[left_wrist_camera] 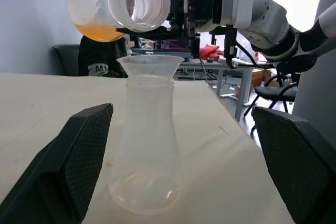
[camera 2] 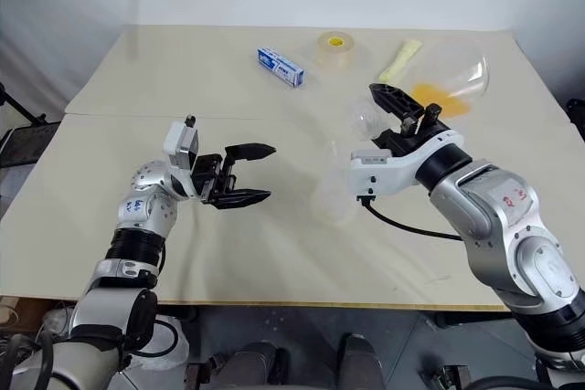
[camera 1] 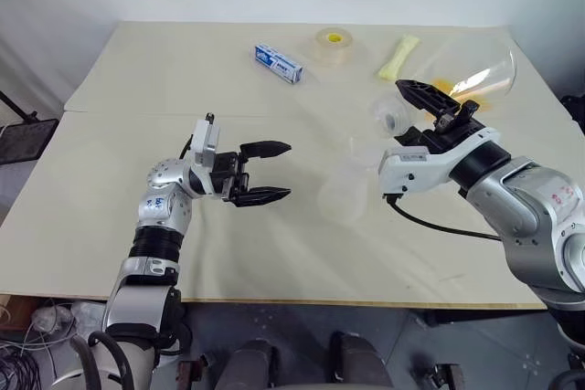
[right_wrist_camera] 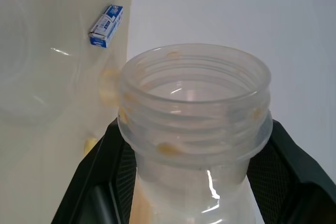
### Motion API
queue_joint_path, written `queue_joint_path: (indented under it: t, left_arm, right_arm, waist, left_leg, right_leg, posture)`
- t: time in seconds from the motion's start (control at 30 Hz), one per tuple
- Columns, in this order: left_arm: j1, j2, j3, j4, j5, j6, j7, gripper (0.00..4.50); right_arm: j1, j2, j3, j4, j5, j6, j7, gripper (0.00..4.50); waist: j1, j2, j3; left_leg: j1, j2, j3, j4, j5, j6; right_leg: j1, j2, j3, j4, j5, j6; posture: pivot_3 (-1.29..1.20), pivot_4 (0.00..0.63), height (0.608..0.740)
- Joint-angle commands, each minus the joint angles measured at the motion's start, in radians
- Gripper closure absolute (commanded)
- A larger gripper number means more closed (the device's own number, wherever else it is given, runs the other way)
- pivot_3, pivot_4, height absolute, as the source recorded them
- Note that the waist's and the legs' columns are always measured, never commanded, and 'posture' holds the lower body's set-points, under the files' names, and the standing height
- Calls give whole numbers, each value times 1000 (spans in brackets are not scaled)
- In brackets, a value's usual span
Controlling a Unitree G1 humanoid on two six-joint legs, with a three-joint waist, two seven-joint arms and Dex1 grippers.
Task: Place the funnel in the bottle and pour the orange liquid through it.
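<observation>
The frosted bottle [left_wrist_camera: 149, 145] stands upright on the table [camera 1: 137, 70] between my two grippers, also seen at bottle [camera 1: 340, 194]. The clear funnel [left_wrist_camera: 149, 66] sits in its neck. My right gripper [camera 1: 430, 107] is shut on the threaded neck [right_wrist_camera: 194, 108] of a second clear flask [camera 1: 480, 75], held tipped on its side above and just behind the funnel. The orange liquid [left_wrist_camera: 100, 30] pools low in that flask's body, and none runs from its mouth [left_wrist_camera: 139, 1]. My left gripper [camera 1: 265, 171] is open, level, pointing at the bottle from its left without touching it.
At the back of the table lie a blue-and-white box [camera 1: 279, 61], a tape roll [camera 1: 334, 43] and a pale yellow packet [camera 1: 398, 57]. A seam crosses the tabletop behind my left gripper. The table's front edge runs close under both arms.
</observation>
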Motion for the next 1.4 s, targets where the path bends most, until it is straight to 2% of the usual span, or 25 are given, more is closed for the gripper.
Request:
queue_joint_path:
  t: [0.03, 0.5, 1.4]
  left_arm:
    - [-24, 2, 12, -18, -16, -1, -12, 0]
    - [-59, -6, 19, 23, -15, -7, -9, 0]
    - [-69, -24, 23, 33, -8, -15, -2, 0]
  right_arm:
    - [-4, -1, -50, 0, -33, -47, -5, 2056]
    - [-24, -14, -74, 122, -105, -229, -35, 2056]
    - [-85, -10, -83, 201, -148, -379, -42, 2056]
  waist:
    - [0, 0, 0]
    - [-1, 0, 0]
    - [-3, 0, 0]
  left_leg:
    - [0, 0, 0, 0, 0, 0]
    - [0, 0, 0, 0, 0, 0]
    - [0, 0, 0, 0, 0, 0]
  right_leg:
    - [0, 0, 0, 0, 0, 0]
    - [0, 0, 0, 0, 0, 0]
    - [0, 0, 0, 0, 0, 0]
  posture:
    - [0, 150, 740]
    - [0, 150, 740]
    - [0, 150, 740]
